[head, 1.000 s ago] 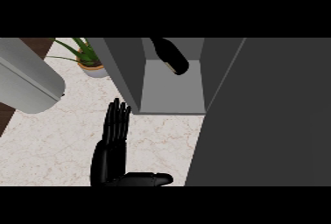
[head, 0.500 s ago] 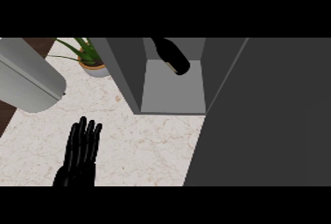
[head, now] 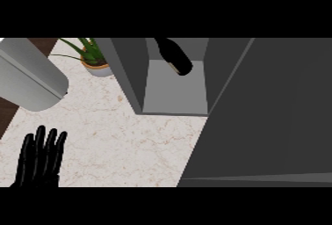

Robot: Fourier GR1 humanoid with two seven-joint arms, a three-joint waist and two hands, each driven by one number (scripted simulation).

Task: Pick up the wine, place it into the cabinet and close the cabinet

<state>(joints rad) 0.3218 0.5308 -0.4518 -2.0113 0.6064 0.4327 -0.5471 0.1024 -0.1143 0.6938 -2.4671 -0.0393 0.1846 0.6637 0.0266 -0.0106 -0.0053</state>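
Wine is seen as a dark bottle inside the open cabinet, while the left hand is held flat with straight fingers, empty, over the marble counter well left of that cabinet.

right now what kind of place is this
Most likely a kitchen counter: a pale marble-look countertop, a grey cabinet standing open with a dark wine bottle inside, and a potted plant behind.
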